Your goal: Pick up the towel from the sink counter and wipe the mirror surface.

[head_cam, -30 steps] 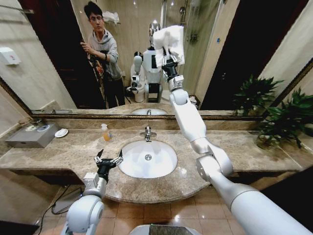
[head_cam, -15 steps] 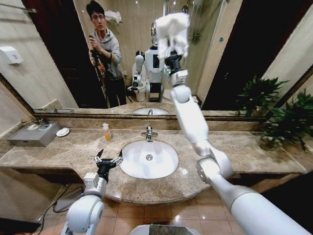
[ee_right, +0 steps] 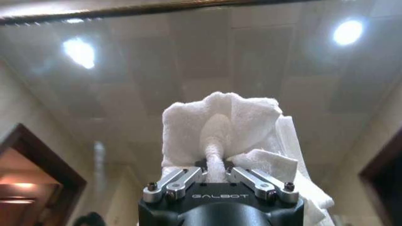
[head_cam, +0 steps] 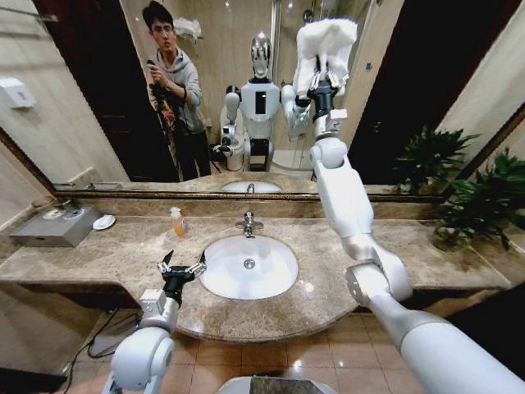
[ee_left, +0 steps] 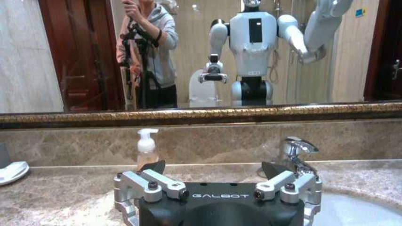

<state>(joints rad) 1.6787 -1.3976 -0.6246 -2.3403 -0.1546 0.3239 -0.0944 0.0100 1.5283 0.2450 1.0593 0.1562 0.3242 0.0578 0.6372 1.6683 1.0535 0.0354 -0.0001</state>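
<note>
High against mirror (head_cam: 394, 90), upright towel (head_cam: 325, 43)

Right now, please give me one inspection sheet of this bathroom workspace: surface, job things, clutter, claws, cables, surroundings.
Surface: sink counter, speckled marble, white basin with chrome tap.
Job's things: towel bunched in the right claw, raised at the mirror near its top.
Clutter: soap bottle, white dish, grey box at counter's left end.
Claws: right claw shut on towel; left claw open, low over counter's front edge.
Cables: one on the floor under the counter.
Surroundings: potted plant at right.
</note>
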